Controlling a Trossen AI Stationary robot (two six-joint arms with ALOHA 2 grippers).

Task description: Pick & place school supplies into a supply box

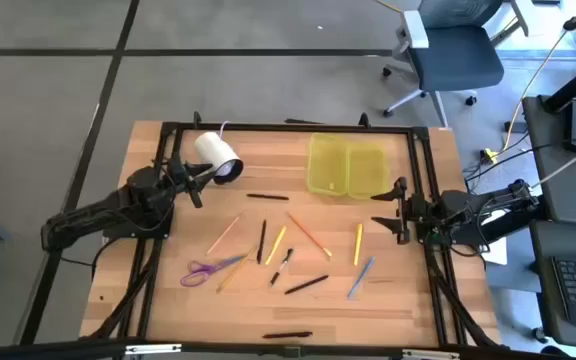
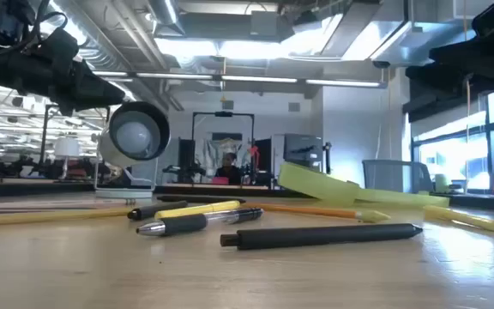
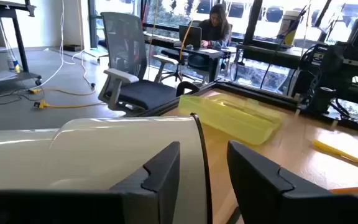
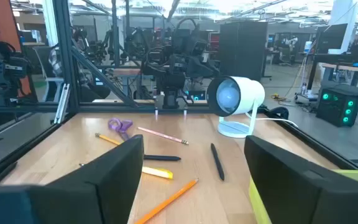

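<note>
Pens and pencils lie loose across the middle of the table [image 1: 418, 300]. Nearest the front edge, a black pen [image 1: 287, 335]. Next row back: purple-handled scissors [image 1: 200, 271], a yellow pencil [image 1: 234, 270], a black-and-white pen [image 1: 282, 266], a dark pen [image 1: 307, 285], a blue pen [image 1: 361, 277]. Behind these: a pale pencil [image 1: 224, 235], a black pencil [image 1: 262, 241], a short yellow pencil [image 1: 276, 245], an orange pencil [image 1: 309, 235], a yellow marker [image 1: 358, 243]. One more dark pen [image 1: 267, 197] lies farther back.

Box [image 1: 347, 166]: translucent yellow-green, both halves lying open and flat at the far edge.

Left gripper [image 1: 200, 180] hovers beside the white cylinder [image 1: 218, 157], jaws apart, nothing held. Right gripper [image 1: 396, 208] hovers just right of the box's near corner, jaws wide, empty. All supplies sit apart from both.
</note>
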